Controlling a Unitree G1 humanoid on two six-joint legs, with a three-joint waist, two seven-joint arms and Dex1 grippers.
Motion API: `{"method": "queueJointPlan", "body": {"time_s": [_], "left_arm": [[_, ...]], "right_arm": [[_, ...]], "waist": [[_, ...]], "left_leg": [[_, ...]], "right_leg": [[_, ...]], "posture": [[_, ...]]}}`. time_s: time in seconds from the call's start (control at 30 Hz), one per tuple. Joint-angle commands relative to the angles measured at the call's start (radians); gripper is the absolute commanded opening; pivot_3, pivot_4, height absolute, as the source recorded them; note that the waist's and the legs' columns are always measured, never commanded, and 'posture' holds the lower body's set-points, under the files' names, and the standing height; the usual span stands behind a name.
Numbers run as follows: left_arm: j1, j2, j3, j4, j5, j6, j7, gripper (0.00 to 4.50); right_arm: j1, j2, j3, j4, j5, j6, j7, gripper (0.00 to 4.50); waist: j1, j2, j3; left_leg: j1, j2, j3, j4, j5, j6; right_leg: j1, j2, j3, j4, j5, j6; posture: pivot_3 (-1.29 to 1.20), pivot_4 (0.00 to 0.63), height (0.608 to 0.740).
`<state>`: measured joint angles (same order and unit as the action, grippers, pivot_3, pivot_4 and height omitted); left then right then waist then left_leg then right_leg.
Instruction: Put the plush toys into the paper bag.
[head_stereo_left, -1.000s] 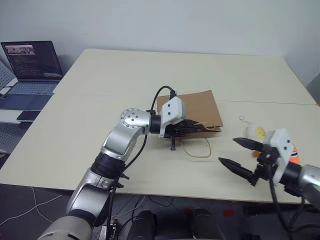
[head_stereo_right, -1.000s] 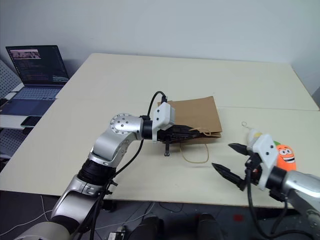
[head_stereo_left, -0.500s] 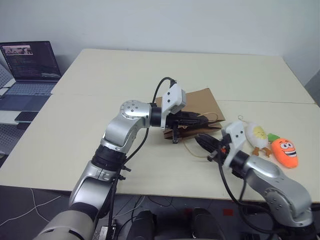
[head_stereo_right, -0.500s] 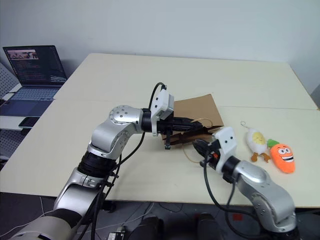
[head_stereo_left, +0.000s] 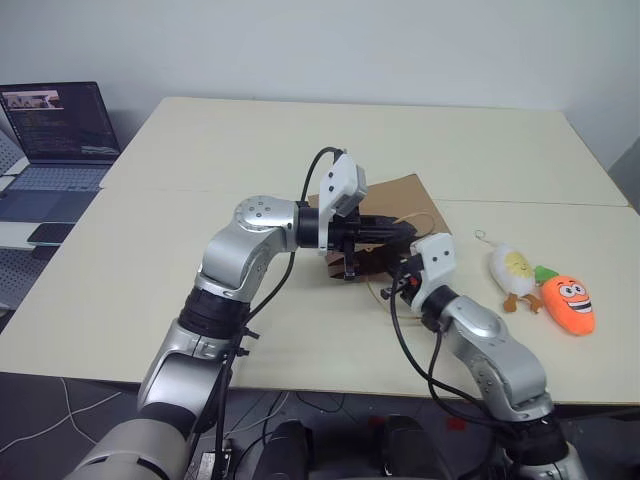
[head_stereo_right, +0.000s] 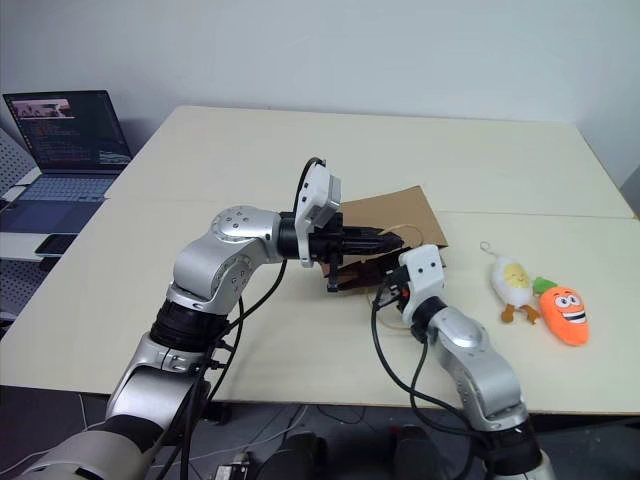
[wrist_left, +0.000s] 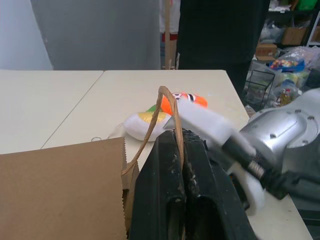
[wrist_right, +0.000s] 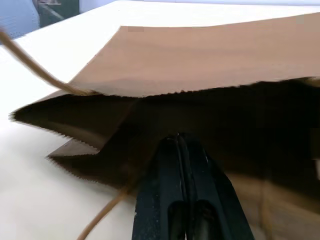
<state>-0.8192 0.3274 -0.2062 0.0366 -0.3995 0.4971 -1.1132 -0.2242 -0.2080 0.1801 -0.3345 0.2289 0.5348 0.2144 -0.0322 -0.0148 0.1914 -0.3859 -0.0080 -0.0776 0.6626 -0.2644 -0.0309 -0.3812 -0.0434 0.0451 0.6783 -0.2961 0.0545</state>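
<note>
Beige table (head_stereo_left: 183, 285): paper bag (head_stereo_left: 395, 205) lies mid-table, mouth lifted by left gripper (wrist_left: 177, 150) clamped on a handle (wrist_left: 167, 107). Right gripper (wrist_right: 181, 150), fingers shut, empty, inside mouth. Egg (head_stereo_left: 515, 268) & carrot (head_stereo_left: 568, 303) near right edge.

Paper bag (head_stereo_left: 385, 205): brown kraft paper, matt, with a saw-toothed cut rim; handle (wrist_left: 161, 112) of tan twisted cord. Counter (head_stereo_left: 300, 150): smooth cream surface, low sheen. Egg toy (head_stereo_left: 512, 268) and carrot toy (head_stereo_left: 567, 302): soft plush cloth. Left pincer (wrist_left: 182, 150) and right pincer (wrist_right: 181, 150): black plastic, slightly glossy. Arm links brushed silver metal; wrist housings white plastic.
</note>
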Motion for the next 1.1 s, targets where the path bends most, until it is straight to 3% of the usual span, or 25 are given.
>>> {"method": "queueJointPlan", "body": {"time_s": [0.03, 0.23, 0.47, 0.83, 1.1], "left_arm": [[-0.028, -0.008, 0.027, -0.036, -0.028, 0.007, 0.013, 0.0], [-0.048, 0.012, 0.038, -0.001, -0.016, -0.006, 0.018, 0.0], [-0.177, 0.008, 0.133, 0.105, -0.045, 0.006, 0.067, 0.0], [-0.366, 0.043, 0.173, 0.228, 0.058, -0.212, 0.13, 0.0], [-0.303, 0.045, 0.119, 0.197, 0.107, -0.245, 0.109, 0.0]], "right_arm": [[-0.033, 0.025, -0.008, 0.05, -0.053, -0.077, -0.029, 0.03], [-0.055, 0.102, -0.016, 0.217, -0.112, -0.198, -0.073, 0.03], [-0.08, 0.161, -0.019, 0.396, -0.145, -0.257, -0.083, 0.03], [-0.085, 0.194, -0.039, 0.442, -0.157, -0.214, -0.099, 0.03], [-0.092, 0.196, -0.037, 0.424, -0.158, -0.209, -0.077, 0.03]], "waist": [[0.0, 0.0, 0.0], [0.0, 0.0, 0.0], [-0.001, 0.0, 0.0], [-0.007, 0.0, 0.0], [-0.01, 0.0, 0.0]], "left_leg": [[0.0, 0.0, 0.0, 0.0, 0.0, 0.0], [0.0, 0.0, 0.0, 0.0, 0.0, 0.0], [-0.003, 0.001, 0.0, 0.0, 0.0, 0.0], [-0.003, 0.001, 0.0, 0.0, 0.002, -0.004], [-0.003, 0.001, 0.0, 0.0, 0.003, -0.004]], "right_leg": [[0.0, 0.0, 0.0, 0.0, 0.0, 0.0], [-0.001, 0.001, 0.0, 0.0, 0.0, 0.0], [-0.005, 0.004, 0.001, 0.002, 0.0, 0.0], [-0.005, 0.004, 0.001, 0.003, 0.0, 0.0], [-0.005, 0.005, 0.001, 0.003, 0.001, -0.001]], "posture": [[0.0, 0.15, 0.74], [0.0, 0.15, 0.74], [0.0, 0.15, 0.74], [0.0, 0.15, 0.74], [0.0, 0.15, 0.74]]}}
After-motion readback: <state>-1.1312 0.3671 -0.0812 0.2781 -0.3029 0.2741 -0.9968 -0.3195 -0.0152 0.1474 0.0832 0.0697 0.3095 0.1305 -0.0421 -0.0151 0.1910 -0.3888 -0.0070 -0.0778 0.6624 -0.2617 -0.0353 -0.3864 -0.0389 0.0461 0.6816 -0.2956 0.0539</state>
